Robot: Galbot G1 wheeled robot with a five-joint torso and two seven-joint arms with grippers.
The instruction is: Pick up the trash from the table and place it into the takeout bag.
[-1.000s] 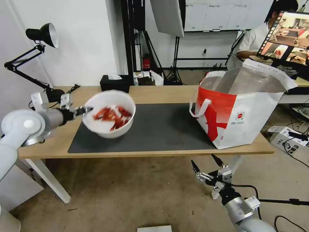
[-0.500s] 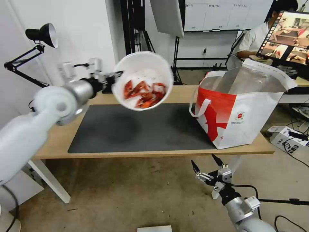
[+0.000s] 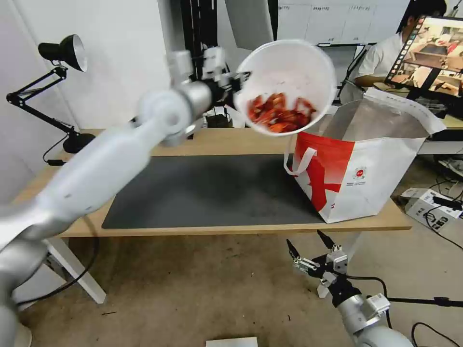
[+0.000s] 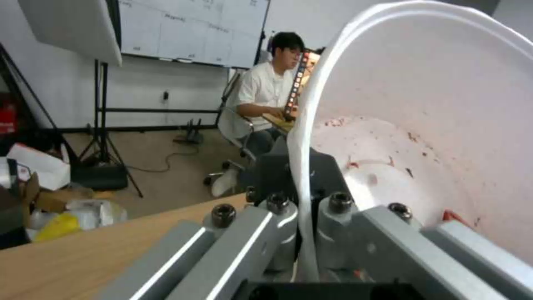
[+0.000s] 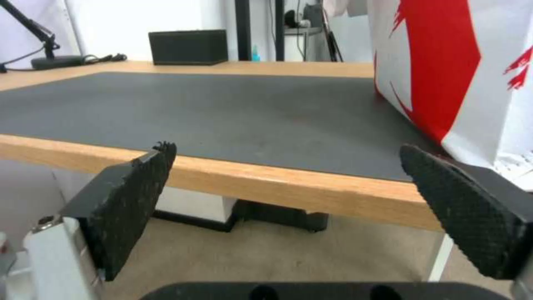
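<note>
Lab/studio setup, not a home: softbox point(image 3: 251, 24) on light stands point(image 3: 264, 86), whiteboard point(image 3: 333, 21) on the back wall, desk lamp point(image 3: 62, 53) standing on the table point(image 3: 241, 140), monitor point(image 3: 429, 55) showing camera feeds, cables point(image 3: 443, 221) over the floor.

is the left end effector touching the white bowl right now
Touching. The left wrist view shows the left end effector with its fingers clamped on either side of the bowl rim, no gap between them.
</note>
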